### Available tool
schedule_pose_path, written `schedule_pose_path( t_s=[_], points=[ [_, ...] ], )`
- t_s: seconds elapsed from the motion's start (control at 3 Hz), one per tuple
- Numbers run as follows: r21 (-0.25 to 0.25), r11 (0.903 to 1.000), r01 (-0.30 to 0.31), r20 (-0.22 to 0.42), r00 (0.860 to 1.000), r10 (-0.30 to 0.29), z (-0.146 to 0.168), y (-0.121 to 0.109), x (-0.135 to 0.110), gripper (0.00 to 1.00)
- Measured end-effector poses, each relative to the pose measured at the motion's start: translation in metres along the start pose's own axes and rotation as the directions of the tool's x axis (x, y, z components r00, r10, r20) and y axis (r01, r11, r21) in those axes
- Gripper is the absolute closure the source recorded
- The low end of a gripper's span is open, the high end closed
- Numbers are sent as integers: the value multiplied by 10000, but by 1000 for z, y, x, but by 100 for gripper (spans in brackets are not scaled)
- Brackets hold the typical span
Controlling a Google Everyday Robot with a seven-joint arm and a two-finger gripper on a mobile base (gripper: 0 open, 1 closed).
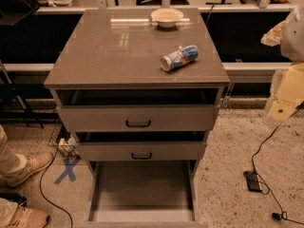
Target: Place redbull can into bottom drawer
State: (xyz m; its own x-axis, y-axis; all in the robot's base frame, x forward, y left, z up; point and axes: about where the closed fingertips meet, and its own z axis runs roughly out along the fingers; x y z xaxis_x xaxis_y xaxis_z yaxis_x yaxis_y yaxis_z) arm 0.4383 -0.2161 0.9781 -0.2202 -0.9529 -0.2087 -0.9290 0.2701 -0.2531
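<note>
The redbull can (179, 58), blue and silver, lies on its side on the taupe-grey cabinet top, right of centre, with its silver top facing front-left. The bottom drawer (142, 212) is pulled out wide, showing a plain grey floor with nothing in it. The gripper (284, 98) is a cream-coloured shape at the right edge of the view. It is off the cabinet's right side, right of and higher than the can, and touches nothing.
A round cream bowl (166, 17) stands at the back of the cabinet top (104, 56). The two upper drawers (137, 118) are slightly open and show black handles. A person's shoes (28, 167) are on the floor at left. Cables and a power brick (253, 181) lie on the floor at right.
</note>
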Motion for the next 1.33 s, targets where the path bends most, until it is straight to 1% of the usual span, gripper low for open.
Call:
schedule_pose_path(
  t_s=[0.33, 0.67, 1.0, 1.33],
  points=[
    [1, 10000, 1, 2, 10000, -1, 0, 0, 0, 0],
    [113, 9999, 124, 526, 9985, -130, 9, -21, -2, 0],
    [268, 9984, 502, 1305, 9900, -532, 28, -66, -13, 0],
    [231, 9979, 611, 2144, 9746, -646, 57, -118, -29, 0]
  ],
)
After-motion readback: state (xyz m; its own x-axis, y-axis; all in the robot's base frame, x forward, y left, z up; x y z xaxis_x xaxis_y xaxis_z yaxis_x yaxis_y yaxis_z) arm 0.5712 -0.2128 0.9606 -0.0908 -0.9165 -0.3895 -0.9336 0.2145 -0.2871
